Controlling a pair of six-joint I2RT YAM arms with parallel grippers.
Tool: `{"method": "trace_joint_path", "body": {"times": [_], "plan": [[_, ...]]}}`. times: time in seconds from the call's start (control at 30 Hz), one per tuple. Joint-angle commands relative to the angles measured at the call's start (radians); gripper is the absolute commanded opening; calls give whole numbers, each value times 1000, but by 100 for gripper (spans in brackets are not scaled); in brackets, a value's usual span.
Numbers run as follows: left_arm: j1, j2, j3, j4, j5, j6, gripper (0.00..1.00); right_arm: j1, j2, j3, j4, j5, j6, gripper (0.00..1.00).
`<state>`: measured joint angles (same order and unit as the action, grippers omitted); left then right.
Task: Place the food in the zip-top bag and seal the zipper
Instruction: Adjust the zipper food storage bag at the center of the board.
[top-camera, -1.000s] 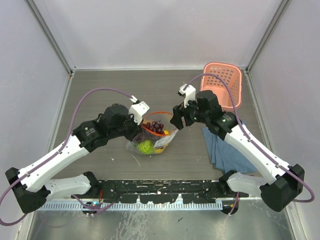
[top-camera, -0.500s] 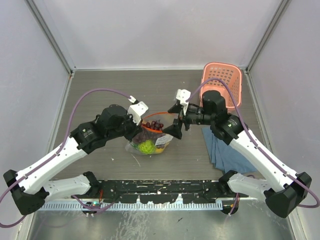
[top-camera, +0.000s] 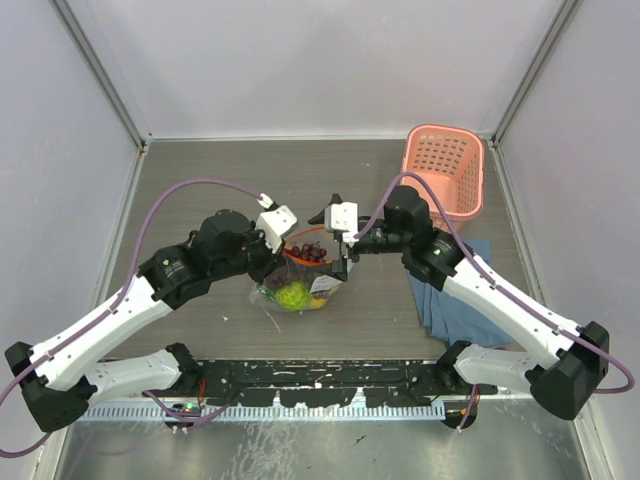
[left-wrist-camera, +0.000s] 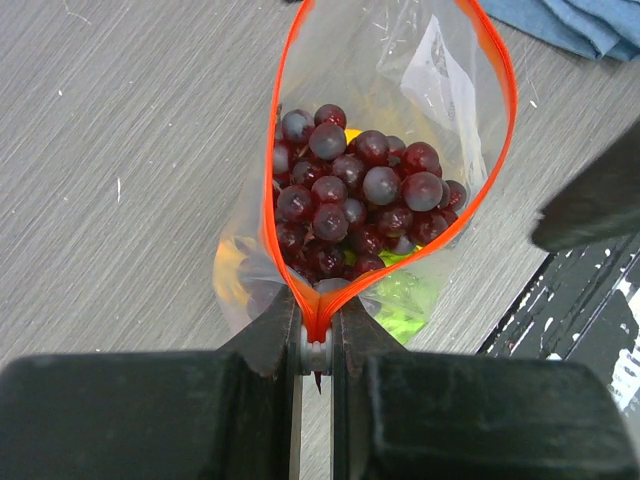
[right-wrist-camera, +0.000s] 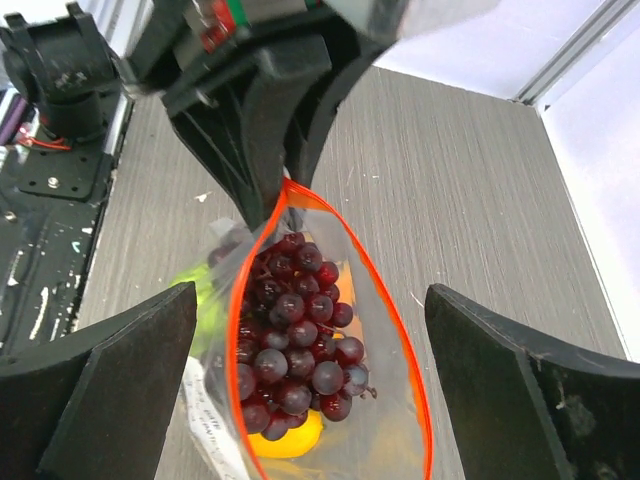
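Observation:
The clear zip-top bag (top-camera: 322, 286) stands on the table, its mouth open. Inside are the dark purple grape bunch (left-wrist-camera: 355, 205), the green fruit (left-wrist-camera: 410, 300) and the orange-yellow fruit (right-wrist-camera: 290, 440). The red-orange zipper (left-wrist-camera: 275, 170) rings the open mouth. My left gripper (left-wrist-camera: 316, 335) is shut on the zipper's near end, where a small white slider sits between the jaws. It also shows in the top view (top-camera: 283, 248). My right gripper (right-wrist-camera: 310, 290) is wide open, its fingers on either side of the bag's mouth without touching it; in the top view (top-camera: 333, 240) it is at the bag's right side.
A pink basket (top-camera: 442, 170) stands at the back right. A folded blue cloth (top-camera: 460, 300) lies right of the bag under the right arm. A black rail (top-camera: 320, 380) runs along the near edge.
My right gripper has turned and moved a little left from the right side of the bag and now straddles its open mouth. My left gripper has kept its hold on the zipper's end.

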<state>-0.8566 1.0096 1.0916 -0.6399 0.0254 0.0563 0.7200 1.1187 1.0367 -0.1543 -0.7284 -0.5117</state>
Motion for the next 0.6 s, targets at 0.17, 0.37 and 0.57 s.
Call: {"method": "trace_joint_path", "body": {"times": [0.17,0.37,0.57], "plan": [[4,-28,19,99,57,34,0,2,74,-36,115,-27,-101,98],[4,-29,17,93,77,50,0,1,116,-20,81,2,-123,91],[3,-44,18,83,104,76,0,2,143,-11,59,44,-99,81]]}}
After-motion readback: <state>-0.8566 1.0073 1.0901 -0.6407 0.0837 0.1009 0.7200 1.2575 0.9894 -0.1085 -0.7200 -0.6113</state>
